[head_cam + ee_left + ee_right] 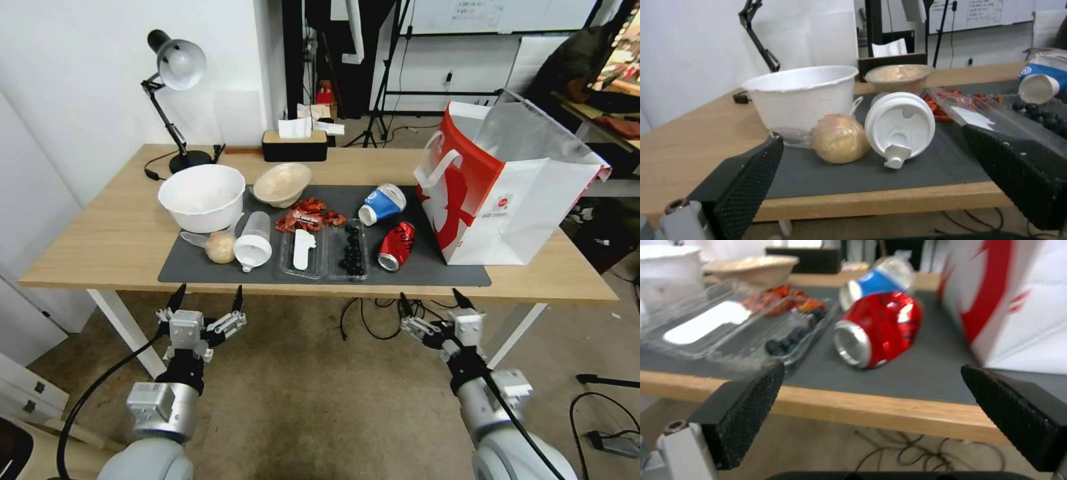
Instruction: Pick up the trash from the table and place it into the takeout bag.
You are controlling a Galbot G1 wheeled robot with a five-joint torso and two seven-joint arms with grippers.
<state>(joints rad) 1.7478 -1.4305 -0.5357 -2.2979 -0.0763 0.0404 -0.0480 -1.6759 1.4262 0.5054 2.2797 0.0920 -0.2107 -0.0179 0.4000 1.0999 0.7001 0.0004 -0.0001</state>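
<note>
On the table's [100, 247] dark mat lies the trash: a beige lump [220, 247] [838, 138], a clear lidded cup [254, 241] [900, 125] on its side, red crayfish shells, a tan bowl [283, 183] [899, 77], a tipped blue-and-white cup [382, 203] [876, 281] and a red soda can [397, 245] [878, 328]. The takeout bag [507, 193] [1018, 300] stands open at the mat's right end. My left gripper [207, 297] is held open in front of the front edge, facing the lump. My right gripper [433, 300] is open too, facing the can.
A large white bowl [201, 197] stands at the mat's back left. A clear clamshell tray [323, 252] with dark berries and a white spoon lies mid-mat. A desk lamp [175, 67] and a tissue box [295, 143] stand at the back. Cables trail on the floor.
</note>
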